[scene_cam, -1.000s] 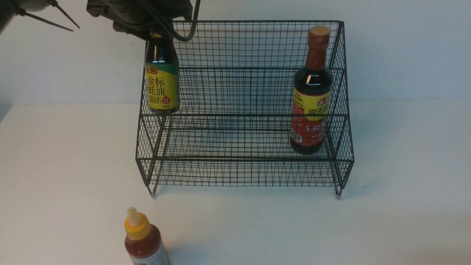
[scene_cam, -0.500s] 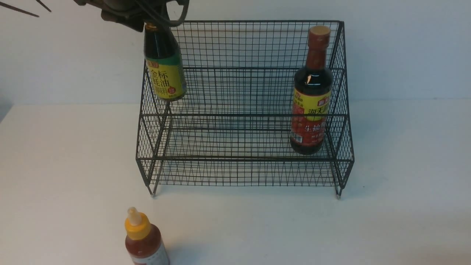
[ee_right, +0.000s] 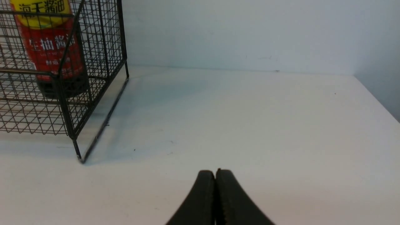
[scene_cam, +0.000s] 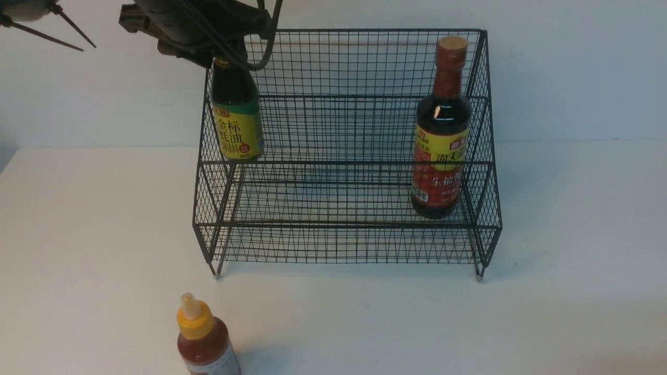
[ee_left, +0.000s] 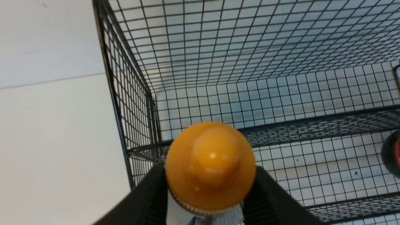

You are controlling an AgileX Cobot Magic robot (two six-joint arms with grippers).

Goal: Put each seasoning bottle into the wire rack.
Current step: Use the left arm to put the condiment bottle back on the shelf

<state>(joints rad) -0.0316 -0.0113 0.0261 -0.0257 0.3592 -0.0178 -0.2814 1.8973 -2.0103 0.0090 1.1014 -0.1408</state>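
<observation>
My left gripper is shut on the neck of the small dark bottle with the yellow-green label. It holds the bottle upright at the left end of the black wire rack, with the bottle's base about level with the upper tier's front rail. In the left wrist view its yellow cap sits between my fingers, just inside the rack's side wall. The tall soy bottle stands in the rack's right end. The red squeeze bottle stands on the table in front. My right gripper is shut and empty.
The white table ends at a pale wall behind the rack. In the right wrist view the rack's right corner foot and the soy bottle lie off to one side, with bare table ahead of the gripper.
My left gripper lifted and tilted the dark bottle, then lowered it upright again, slightly further right at the rack's left end. The other bottles have not moved.
</observation>
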